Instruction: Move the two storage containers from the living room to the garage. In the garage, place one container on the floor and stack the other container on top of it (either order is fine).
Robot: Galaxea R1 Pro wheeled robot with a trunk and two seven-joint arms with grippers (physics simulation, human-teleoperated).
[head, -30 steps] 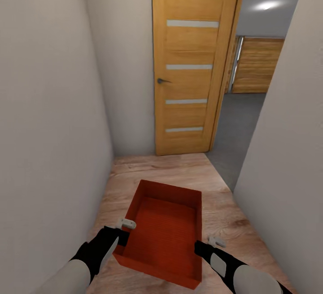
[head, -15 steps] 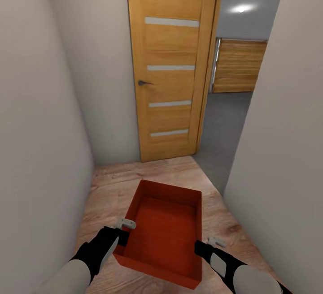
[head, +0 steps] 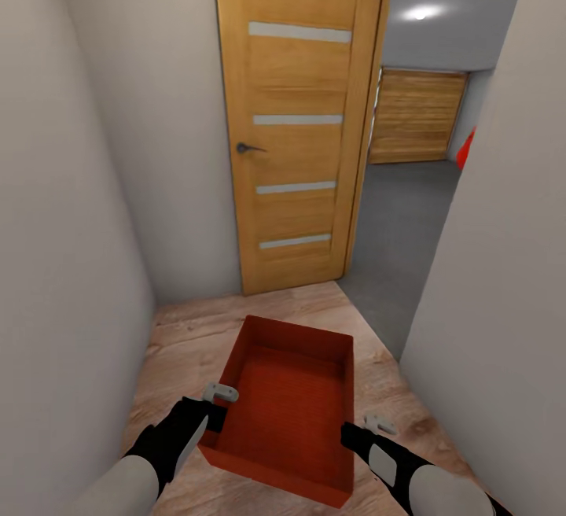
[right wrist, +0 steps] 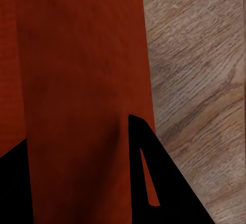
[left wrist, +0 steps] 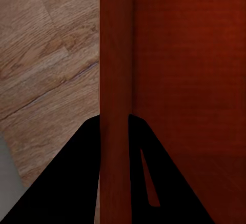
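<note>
I hold one orange-red storage container level in front of me, above pale wood-plank flooring; it is empty. My left gripper is shut on its left wall, which passes between the black fingers in the left wrist view, container wall, left gripper. My right gripper is shut on the right wall, seen in the right wrist view as the container wall in the right gripper. Through the doorway ahead lies the garage's dark grey floor.
I stand in a narrow corridor between a white wall on the left and another white wall on the right. An open wooden door stands ahead at the left. Beyond are a wood-panelled garage door and a red shape's edge.
The camera has moved forward and turned: the door looks nearer, more garage floor shows, and a red shape has appeared at the right. The container and both grippers keep their places.
</note>
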